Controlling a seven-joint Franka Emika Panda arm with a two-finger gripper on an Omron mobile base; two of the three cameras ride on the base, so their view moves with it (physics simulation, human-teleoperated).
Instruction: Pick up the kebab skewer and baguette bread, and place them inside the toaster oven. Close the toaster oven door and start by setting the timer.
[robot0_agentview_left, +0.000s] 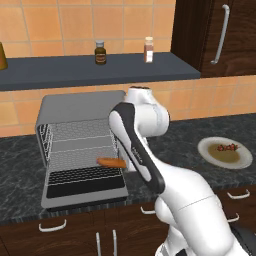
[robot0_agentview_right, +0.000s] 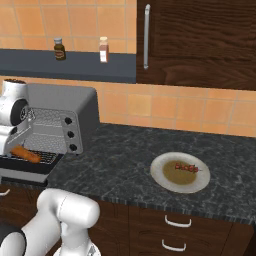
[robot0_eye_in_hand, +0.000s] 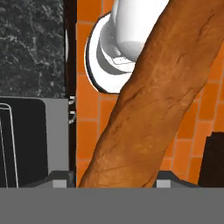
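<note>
One baguette bread (robot0_agentview_left: 111, 162) lies level at the mouth of the toaster oven (robot0_agentview_left: 75, 127), its orange-brown length reaching left from the arm over the near edge of the lower wire rack and above the lowered toaster oven door (robot0_agentview_left: 84, 189). In the hand view the loaf (robot0_eye_in_hand: 153, 100) runs diagonally across the frame and passes between the two fingers (robot0_eye_in_hand: 61, 178), whose grey tips stand on either side of it at the bottom; the gripper (robot0_eye_in_hand: 113, 180) is clenched on the bread. In the right base view the same loaf (robot0_agentview_right: 26, 154) pokes out from behind the white arm, just above the open door (robot0_agentview_right: 25, 172).

The oven (robot0_agentview_right: 75, 117) stands on the left part of the dark marbled desk (robot0_agentview_right: 120, 160), against the orange tiled wall. It has three black knobs (robot0_agentview_right: 70, 134) in a column on its right face, and wire racks can be seen inside.

One kebab skewer (robot0_agentview_right: 186, 168), with small red and dark chunks, lies on the single round plate (robot0_agentview_right: 161, 180) well to the right of the oven; in the left base view the skewer (robot0_agentview_left: 228, 147) sits on the far half of that plate (robot0_agentview_left: 210, 155).

Two small bottles stand on the dark shelf (robot0_agentview_left: 60, 70) above: a brown one (robot0_agentview_left: 100, 52) and a paler one (robot0_agentview_left: 148, 50) to its right. Their labels are too small to read. A tall dark cabinet (robot0_agentview_right: 200, 40) with one long bar handle (robot0_agentview_right: 147, 35) hangs at the right
</note>
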